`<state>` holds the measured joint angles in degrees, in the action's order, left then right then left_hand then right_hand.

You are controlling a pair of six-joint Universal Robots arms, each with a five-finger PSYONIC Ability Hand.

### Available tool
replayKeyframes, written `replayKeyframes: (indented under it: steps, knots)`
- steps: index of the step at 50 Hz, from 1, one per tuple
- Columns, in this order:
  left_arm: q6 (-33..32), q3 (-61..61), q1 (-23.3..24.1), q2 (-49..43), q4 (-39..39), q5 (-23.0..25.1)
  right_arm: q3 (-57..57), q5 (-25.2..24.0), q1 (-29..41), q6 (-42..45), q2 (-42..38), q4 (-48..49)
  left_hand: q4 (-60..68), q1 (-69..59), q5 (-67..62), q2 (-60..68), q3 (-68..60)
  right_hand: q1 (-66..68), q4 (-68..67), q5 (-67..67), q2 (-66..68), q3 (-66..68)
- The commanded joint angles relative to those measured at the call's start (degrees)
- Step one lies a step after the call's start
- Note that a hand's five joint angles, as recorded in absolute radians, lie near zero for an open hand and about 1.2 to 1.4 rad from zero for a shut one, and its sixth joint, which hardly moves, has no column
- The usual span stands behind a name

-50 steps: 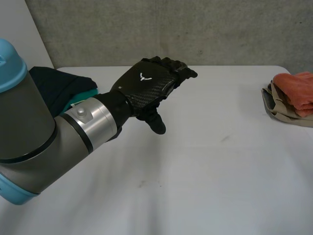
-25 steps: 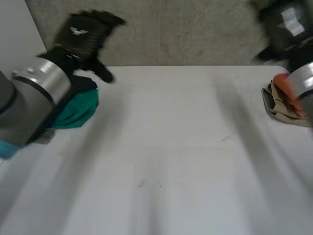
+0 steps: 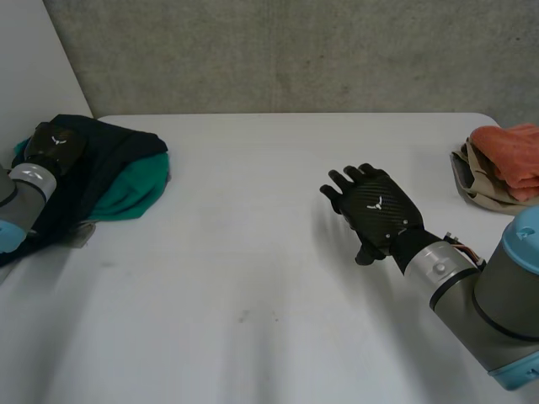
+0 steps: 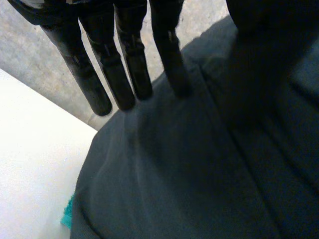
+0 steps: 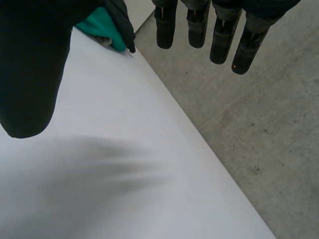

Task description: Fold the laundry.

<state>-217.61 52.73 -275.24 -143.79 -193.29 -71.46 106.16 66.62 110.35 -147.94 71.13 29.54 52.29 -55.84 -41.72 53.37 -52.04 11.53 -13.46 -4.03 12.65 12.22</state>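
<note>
A dark navy cloth (image 3: 118, 156) lies heaped over a teal cloth (image 3: 126, 198) at the table's far left. My left hand (image 3: 53, 143) rests on top of this heap. In the left wrist view its straight fingers (image 4: 129, 64) reach out with the tips touching the navy cloth (image 4: 174, 174), and a bit of teal cloth (image 4: 66, 219) peeks out below. My right hand (image 3: 375, 206) hovers over the bare table right of the middle, open and holding nothing. In the right wrist view its fingers (image 5: 199, 25) are straight and point toward the concrete wall.
An orange towel (image 3: 509, 156) lies folded on a beige cloth (image 3: 476, 181) at the table's right edge. The white table (image 3: 253, 252) ends at a grey concrete wall (image 3: 295, 50) behind.
My left arm has swung from the table's middle to the left and set its hand on the navy cloth. My right arm has come down over the table.
</note>
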Motion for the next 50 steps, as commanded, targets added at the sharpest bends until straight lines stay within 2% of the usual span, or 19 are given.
replayKeyframes:
  steps: [1, 6, 11, 12, 13, 14, 16, 17, 22, 27, 34, 37, 39, 40, 44, 47, 50]
  knots:
    - [0.96, -0.79, 1.1, -0.01, -5.07, -1.22, 0.62, 0.27, -0.05, -0.24, -0.2, 0.34, 27.71, -24.16, -28.28, 26.63, -27.96, -1.53, 3.46, 4.03, -2.65, -2.22]
    - [4.46, 5.27, 4.79, 8.67, -9.99, -2.28, 0.62, 0.36, -1.54, -0.33, -0.03, 0.43, 27.71, -24.16, -28.28, 26.63, -27.96, -1.53, 3.46, 4.03, -2.65, -2.22]
    - [12.81, 5.72, 3.66, 9.06, -14.92, -2.63, 0.8, 0.27, -2.16, -0.42, -0.03, 0.25, 27.71, -24.16, -28.28, 26.63, -27.96, -1.53, 3.46, 4.03, -2.65, -2.22]
    - [13.35, 5.63, 3.31, 8.7, -15.01, -2.54, 0.89, 0.27, -2.34, -0.51, -0.03, 0.25, 21.91, -18.35, -22.48, 20.83, -22.15, -1.53, 3.46, 4.03, -2.65, -2.22]
    - [13.53, 5.46, 2.17, 8.18, -14.58, -2.19, 0.89, 0.27, -2.51, -0.51, -0.03, 0.25, -12.46, 16.01, 11.89, -13.54, 12.21, -1.53, 3.46, 4.03, -2.65, -2.22]
    - [13.53, 5.54, 1.64, 8.09, -14.14, -2.1, 0.97, 0.27, -2.51, -0.51, -0.03, 0.25, -19.63, 23.19, 19.06, -20.71, 19.39, -1.53, 3.46, 4.03, -2.65, -2.22]
    - [13.44, 5.02, 0.06, 7.3, -12.12, -1.84, 1.15, 0.27, -2.69, -0.33, -0.03, 0.25, -25.57, 29.12, 25.0, -26.65, 25.32, -1.53, 3.46, 4.03, -2.65, -2.22]
    - [13.44, 4.23, -0.56, 6.25, -10.9, -1.75, 1.06, 0.27, -2.78, -0.33, -0.03, 0.25, -33.58, 37.14, 33.01, -34.66, 33.34, -1.53, 3.46, 4.03, -2.65, -2.22]
    - [13.44, 0.63, -1.18, 1.59, -7.02, 0.0, 0.8, 0.27, -2.69, -0.33, -0.03, 0.34, -35.68, 39.24, 35.11, -36.76, 35.44, -1.53, 3.46, 4.03, -2.65, -2.22]
    - [13.44, -5.42, -1.97, -4.38, -2.9, 2.64, 0.8, 0.27, -2.51, -0.33, -0.2, 0.34, -35.01, 38.57, 34.44, -36.09, 34.77, -1.53, 3.46, 4.03, -2.65, -2.22]
    - [13.35, -14.4, -2.15, -11.69, 1.77, 2.73, 0.36, 0.27, -2.6, -0.25, -1.34, 0.52, -32.49, 36.05, 31.92, -33.57, 32.25, -1.53, 3.46, 4.03, -2.65, -2.22]
    - [13.35, -16.87, -2.06, -13.45, 1.86, 2.38, 0.18, 0.27, -2.6, -0.25, -2.05, 0.52, -14.56, 18.12, 13.99, -15.64, 14.32, -1.53, 3.46, 4.03, -2.65, -2.22]
    - [13.35, -16.78, -1.97, -13.19, 1.42, 2.21, 0.18, 0.27, -2.6, -0.16, -2.22, 0.52, 9.6, -6.05, -10.17, 8.52, -9.85, -1.53, 3.46, 4.03, -2.65, -2.22]
    - [13.27, -16.35, -1.45, -12.23, 0.9, 1.86, 0.18, 0.27, -2.6, -0.16, -2.22, 0.52, 27.53, -23.97, -28.1, 26.45, -27.77, -1.53, 3.46, 4.03, -2.65, -2.22]
    - [13.35, -11.7, 0.66, -5.73, -3.23, -1.56, 0.18, 0.36, -2.6, -0.16, -2.22, 0.43, 27.71, -24.16, -28.28, 26.63, -27.96, -1.53, 3.46, 4.03, -2.65, -2.22]
    - [13.79, -2.59, 4.25, 2.59, -8.92, -3.68, 0.1, 0.7, -2.69, -0.24, -2.05, 0.43, 27.71, -24.16, -28.28, 26.63, -27.96, -1.53, 3.46, 4.03, -2.65, -2.22]
    - [14.06, 3.85, 7.07, 8.94, -13.15, -3.59, 0.1, 1.23, -2.69, -0.25, -2.05, 0.34, 27.71, -24.16, -28.28, 26.63, -27.96, -1.53, 3.46, 4.03, -2.65, -2.22]
